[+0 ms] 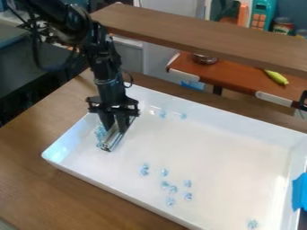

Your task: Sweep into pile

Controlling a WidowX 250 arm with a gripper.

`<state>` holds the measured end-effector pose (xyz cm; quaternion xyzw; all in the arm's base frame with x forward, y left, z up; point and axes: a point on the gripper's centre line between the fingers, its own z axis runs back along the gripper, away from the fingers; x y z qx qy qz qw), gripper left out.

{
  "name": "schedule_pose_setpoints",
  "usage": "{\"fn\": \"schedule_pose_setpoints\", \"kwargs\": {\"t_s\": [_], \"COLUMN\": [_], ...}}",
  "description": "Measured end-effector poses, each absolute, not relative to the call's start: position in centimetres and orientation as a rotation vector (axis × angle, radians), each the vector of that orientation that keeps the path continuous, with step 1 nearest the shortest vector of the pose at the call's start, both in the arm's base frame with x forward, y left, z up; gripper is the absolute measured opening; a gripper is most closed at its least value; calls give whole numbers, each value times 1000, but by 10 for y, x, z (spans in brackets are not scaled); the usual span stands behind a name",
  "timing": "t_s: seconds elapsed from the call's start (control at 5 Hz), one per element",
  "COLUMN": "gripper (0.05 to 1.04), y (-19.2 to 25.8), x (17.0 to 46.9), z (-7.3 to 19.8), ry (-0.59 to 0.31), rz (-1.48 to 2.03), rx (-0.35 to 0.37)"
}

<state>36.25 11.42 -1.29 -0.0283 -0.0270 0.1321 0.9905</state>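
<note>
I have the wooden table (36,188) running beneath the broad white tray (216,139), whose near right part is cut off by the view's bottom edge. The smooth floor gives me width between its raised walls, the left one close beside my gripper (116,129). Its fingers are closed on a narrow, ridged, silvery bar (112,140), tilted down to the tray; they hide its upper part. Blue tape (300,192) covers some right-hand rim. Small, glassy, pale-blue pieces (145,170) lie bunched left of the bar, loosely scattered toward the near side, and by the far wall.
</note>
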Motion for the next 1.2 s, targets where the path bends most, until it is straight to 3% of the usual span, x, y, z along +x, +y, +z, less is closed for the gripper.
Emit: {"fn": "schedule_pose_setpoints", "kwargs": {"t_s": [0.2,0.6,0.8,1.0,1.2], "gripper": [365,365,365,365,365], "y": [108,34,-18,-65,-115], "x": [347,352,350,346,338], "z": [-10,19,15,29,29], "ry": [-38,-32,-13,-55,-47], "rz": [258,246,209,183,138], "rx": [-92,-304,-335,-368,-367]}}
